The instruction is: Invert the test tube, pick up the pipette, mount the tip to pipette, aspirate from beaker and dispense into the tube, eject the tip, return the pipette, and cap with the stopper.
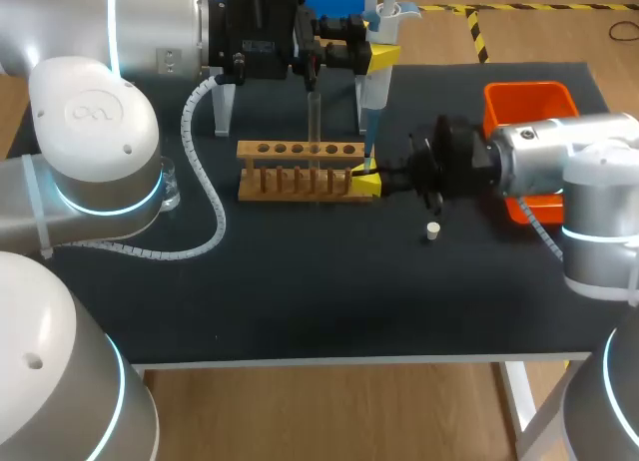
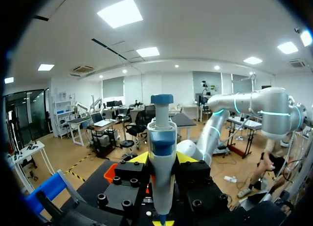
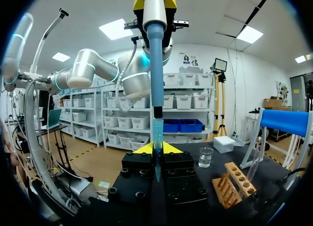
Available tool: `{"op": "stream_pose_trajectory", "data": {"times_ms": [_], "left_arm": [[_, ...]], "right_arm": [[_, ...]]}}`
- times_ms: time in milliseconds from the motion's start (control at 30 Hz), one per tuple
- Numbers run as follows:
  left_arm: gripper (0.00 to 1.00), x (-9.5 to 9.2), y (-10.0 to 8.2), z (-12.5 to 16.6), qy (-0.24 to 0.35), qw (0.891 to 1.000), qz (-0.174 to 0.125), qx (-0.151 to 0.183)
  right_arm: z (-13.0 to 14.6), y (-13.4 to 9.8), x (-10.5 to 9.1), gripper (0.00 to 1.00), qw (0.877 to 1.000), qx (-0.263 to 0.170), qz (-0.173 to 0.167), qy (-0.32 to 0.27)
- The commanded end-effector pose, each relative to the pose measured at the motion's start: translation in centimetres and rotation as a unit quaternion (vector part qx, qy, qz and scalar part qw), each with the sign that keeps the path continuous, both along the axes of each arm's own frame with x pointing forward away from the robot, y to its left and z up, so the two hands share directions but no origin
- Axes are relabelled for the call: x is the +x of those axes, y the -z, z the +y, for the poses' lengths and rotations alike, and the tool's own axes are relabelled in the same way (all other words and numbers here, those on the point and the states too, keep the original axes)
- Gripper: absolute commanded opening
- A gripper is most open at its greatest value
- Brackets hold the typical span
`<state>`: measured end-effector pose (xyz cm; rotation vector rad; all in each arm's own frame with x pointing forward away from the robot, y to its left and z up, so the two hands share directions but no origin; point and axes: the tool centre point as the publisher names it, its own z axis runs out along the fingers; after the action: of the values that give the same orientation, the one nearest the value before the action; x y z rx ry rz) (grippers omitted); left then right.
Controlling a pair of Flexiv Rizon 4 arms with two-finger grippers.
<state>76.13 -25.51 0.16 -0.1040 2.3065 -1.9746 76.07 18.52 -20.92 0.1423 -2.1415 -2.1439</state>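
The left end effector (image 1: pixel 383 55) clamps the pipette (image 1: pixel 374 87) upright at far centre of the bench (image 1: pixel 300 301), over the rack (image 1: pixel 300 172)'s right end. Below, the right end effector (image 1: pixel 366 180) pinches the tip (image 3: pixel 156 133). Tip likely light, thin-walled and slippery, so hold mid-body, gently.

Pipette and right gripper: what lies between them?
In the right wrist view, a translucent blue tip spans from the lower end of the pipette down into the right gripper, between its yellow fingers.
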Motion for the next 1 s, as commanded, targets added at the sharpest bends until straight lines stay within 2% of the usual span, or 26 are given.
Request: {"op": "stream_pose_trajectory", "data": {"times_ms": [33,1000], "left_arm": [[0.0,0.02,0.0,0.19,0.002,1.0,0.0,-0.001],[0.0,0.02,0.0,0.19,0.002,1.0,0.0,-0.001]], "right_arm": [[-0.1,-0.12,-0.08,0.0,1.0,-0.001,0.0,-0.001],[-0.04,-0.4,-0.01,0.0,1.0,-0.006,-0.01,0.002]]}}
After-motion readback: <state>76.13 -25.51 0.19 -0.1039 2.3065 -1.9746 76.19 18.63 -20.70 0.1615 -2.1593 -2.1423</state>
